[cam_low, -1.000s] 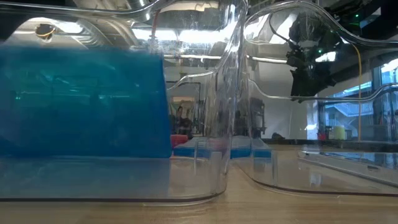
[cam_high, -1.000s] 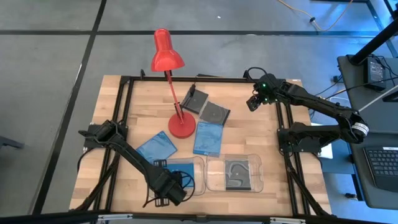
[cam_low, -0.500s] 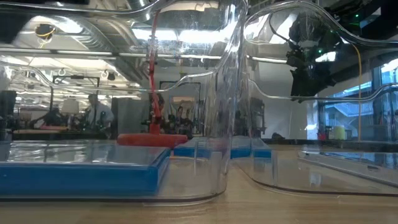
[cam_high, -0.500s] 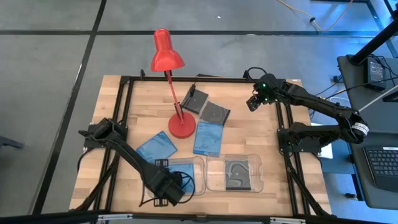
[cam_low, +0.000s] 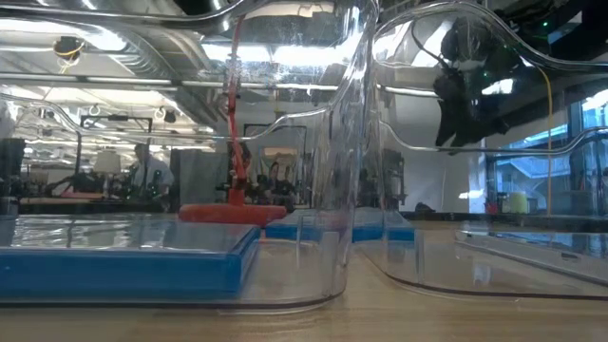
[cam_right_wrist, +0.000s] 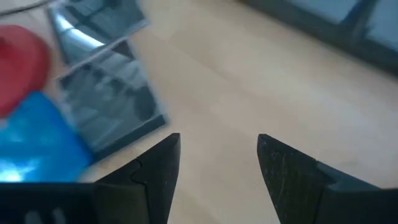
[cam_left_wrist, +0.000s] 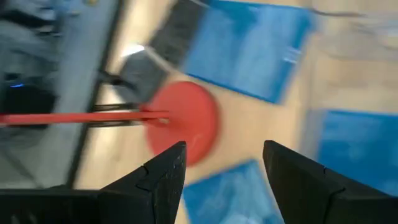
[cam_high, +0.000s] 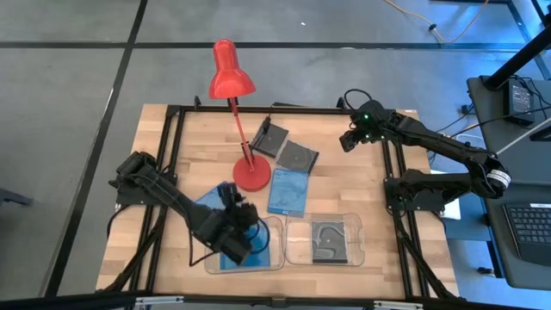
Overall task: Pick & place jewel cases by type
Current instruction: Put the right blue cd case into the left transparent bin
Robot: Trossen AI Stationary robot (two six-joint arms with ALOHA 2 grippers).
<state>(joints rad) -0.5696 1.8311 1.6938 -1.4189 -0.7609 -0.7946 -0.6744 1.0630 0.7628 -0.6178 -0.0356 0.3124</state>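
Sorting of jewel cases by type, mid-task. One translucent blue square jewel case point(cam_high: 255, 250) lies flat inside the left clear rounded-rectangle plastic tray point(cam_high: 269, 222); one dark grey jewel case point(cam_high: 327, 241) lies in the right clear tray point(cam_high: 360, 226). Two loose blue cases rest on the wooden table point(cam_high: 344, 185): one point(cam_high: 287, 191) just beside the red desk lamp's round base point(cam_high: 251, 175), the other point(cam_high: 207, 203) partly under the left arm. Two dark grey cases point(cam_high: 298, 157) and point(cam_high: 269, 138) lie together behind the lamp base.

The left gripper point(cam_high: 234, 215) hangs above the left tray's rear edge, fingers point(cam_left_wrist: 158, 180) spread and empty. The right gripper point(cam_high: 351, 142) hovers over bare table near the dark cases, fingers point(cam_right_wrist: 155, 168) spread, carrying nothing.

Likely hazards: the left arm reaching for a loose blue case may strike the lamp base or stem close by; thin flat cases offer little edge, so a pinch may slip; the touching dark pair may shift together when one is lifted.
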